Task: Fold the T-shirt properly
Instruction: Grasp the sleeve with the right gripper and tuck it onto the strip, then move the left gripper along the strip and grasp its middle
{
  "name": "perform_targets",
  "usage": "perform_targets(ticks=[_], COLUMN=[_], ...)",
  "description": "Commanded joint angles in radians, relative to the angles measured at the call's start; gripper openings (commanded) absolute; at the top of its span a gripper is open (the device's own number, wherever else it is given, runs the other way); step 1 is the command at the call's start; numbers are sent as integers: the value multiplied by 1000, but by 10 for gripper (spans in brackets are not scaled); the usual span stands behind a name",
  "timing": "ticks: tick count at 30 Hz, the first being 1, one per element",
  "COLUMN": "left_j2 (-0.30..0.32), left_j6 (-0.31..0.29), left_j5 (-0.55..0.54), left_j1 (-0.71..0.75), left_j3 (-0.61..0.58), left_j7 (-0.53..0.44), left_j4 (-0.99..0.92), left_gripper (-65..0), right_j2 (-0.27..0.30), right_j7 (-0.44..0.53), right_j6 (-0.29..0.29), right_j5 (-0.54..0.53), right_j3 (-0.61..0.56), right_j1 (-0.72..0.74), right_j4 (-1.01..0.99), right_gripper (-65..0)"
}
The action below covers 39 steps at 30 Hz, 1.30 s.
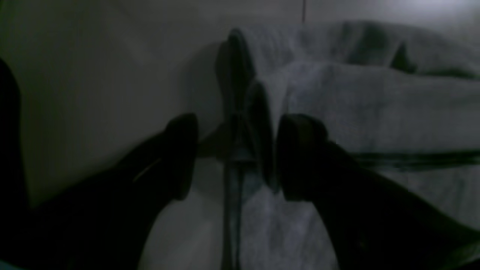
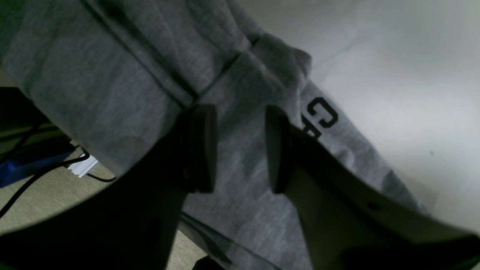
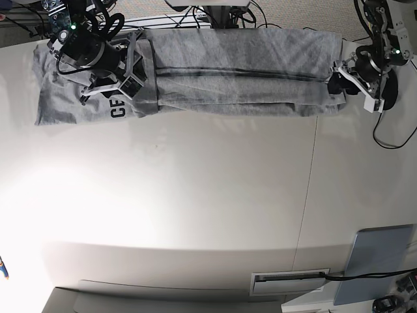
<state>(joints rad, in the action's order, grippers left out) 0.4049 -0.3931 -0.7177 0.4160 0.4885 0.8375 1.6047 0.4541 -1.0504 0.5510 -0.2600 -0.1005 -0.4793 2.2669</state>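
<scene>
The heather-grey T-shirt [image 3: 234, 78] lies as a long band folded lengthwise along the table's far edge. Its black lettering [image 3: 118, 107] shows at the left end. My right gripper [image 3: 132, 83] hovers over that left end, jaws open, with grey cloth [image 2: 112, 75] under the gap between its fingers [image 2: 204, 148] and the letters [image 2: 322, 112] just beside it. At the shirt's right end my left gripper [image 3: 339, 81] stands open. In its dim wrist view my left gripper [image 1: 242, 157] has a raised fold of the shirt [image 1: 375, 105] between its jaws, close to the right finger [image 1: 300, 157].
The white table [image 3: 195, 215] stretches toward the camera, with a seam [image 3: 306, 195] running down it. A grey pad [image 3: 381, 261] and a slot [image 3: 290, 280] sit at the near right. Cables [image 3: 228, 13] hang past the far edge, also seen as cables [image 2: 37, 165] below the shirt.
</scene>
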Motion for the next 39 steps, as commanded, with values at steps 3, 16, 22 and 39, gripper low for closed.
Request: perform_targets(ticks=[3, 16, 22, 39], left_j2=[8, 8, 8, -53], left_j6=[-37, -55, 47, 124], left_j5=[-71, -81, 66, 6], left_j1=[5, -6, -68, -71], left_j3=[1, 1, 1, -60], left_j7=[58, 16, 8, 251], left_j4=[-17, -19, -14, 307], left_gripper=[-291, -650, -650, -650], right_j2=[11, 11, 11, 11], right_j7=[21, 62, 168, 277], right_j6=[2, 1, -135, -208], right_j5=[-1, 109, 323, 372], right_j3=[4, 4, 4, 291], right_j1=[3, 3, 3, 3], right_j4=[18, 18, 15, -165], right_gripper=[-435, -435, -435, -435])
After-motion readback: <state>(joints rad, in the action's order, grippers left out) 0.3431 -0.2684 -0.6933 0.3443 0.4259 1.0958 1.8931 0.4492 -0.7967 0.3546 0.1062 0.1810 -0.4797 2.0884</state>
